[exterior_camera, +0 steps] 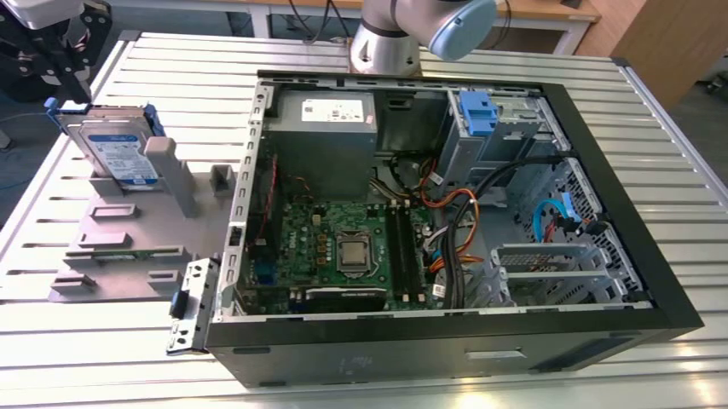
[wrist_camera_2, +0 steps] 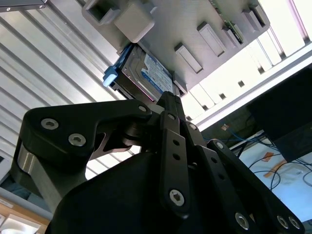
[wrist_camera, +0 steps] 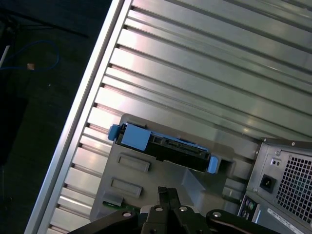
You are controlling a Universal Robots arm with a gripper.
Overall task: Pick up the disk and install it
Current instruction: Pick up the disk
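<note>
A slatted metal table [exterior_camera: 170, 68] carries an open computer case [exterior_camera: 455, 332] lying on its side, with the motherboard [exterior_camera: 341, 247] and power supply [exterior_camera: 324, 119] exposed and a blue bracket [exterior_camera: 476, 111] in the drive bay at the far corner. The arm [exterior_camera: 398, 34] rises from behind the case. On the exterior view's left of the case, a grey holder [exterior_camera: 125, 247] with several slots and blocks lies flat on the table. The disk [exterior_camera: 114, 149] stands on edge in a slot at the holder's far end, tilted slightly, label toward the camera, with its blue carrier framing it. In the first wrist view the disk [wrist_camera: 170, 146] shows its upper edge, with blue tabs at both ends. The black gripper [exterior_camera: 78, 81] hangs just above that edge, near the end farther from the case. I cannot tell whether it touches the disk. In both wrist views the gripper [wrist_camera_2: 168, 97] [wrist_camera: 165, 191] has its jaws together with nothing between them, and its tip points at the disk [wrist_camera_2: 146, 73].
</note>
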